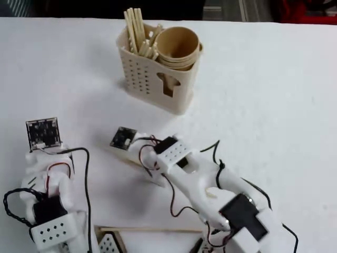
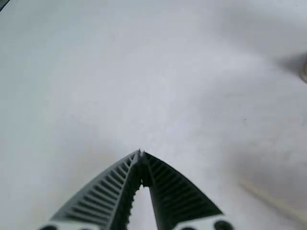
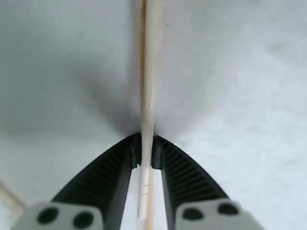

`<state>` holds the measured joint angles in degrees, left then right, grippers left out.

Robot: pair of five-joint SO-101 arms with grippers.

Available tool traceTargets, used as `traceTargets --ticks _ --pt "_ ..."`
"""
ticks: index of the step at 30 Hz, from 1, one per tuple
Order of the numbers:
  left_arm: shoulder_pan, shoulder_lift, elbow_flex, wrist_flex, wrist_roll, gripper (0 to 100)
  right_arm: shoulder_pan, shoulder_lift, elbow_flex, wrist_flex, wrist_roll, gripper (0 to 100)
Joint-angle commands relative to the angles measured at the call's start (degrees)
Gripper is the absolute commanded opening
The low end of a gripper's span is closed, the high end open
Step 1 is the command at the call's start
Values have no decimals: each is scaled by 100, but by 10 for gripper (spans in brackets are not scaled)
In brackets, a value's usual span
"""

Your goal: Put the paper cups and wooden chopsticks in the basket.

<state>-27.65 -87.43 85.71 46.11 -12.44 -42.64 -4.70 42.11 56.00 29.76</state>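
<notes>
I am pinching a chopstick (image 3: 148, 72) in my right end effector (image 3: 144, 140). Next, I think, it needs lifting into the far basket (image 1: 142, 74). My left end effector (image 2: 141, 155) is pressed together, empty.

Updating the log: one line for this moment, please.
left gripper shut, empty | right gripper shut on chopstick | paper cups in basket

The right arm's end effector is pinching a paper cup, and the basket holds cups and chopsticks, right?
Not a cup: the right wrist view shows the right end effector shut on a chopstick. The basket does hold cups and chopsticks.
</notes>
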Motion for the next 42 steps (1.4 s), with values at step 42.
traceTargets --ticks 42 --pt "-40 -66 53 -176 -70 27 655 -444 -5037 -4189 -2286 18"
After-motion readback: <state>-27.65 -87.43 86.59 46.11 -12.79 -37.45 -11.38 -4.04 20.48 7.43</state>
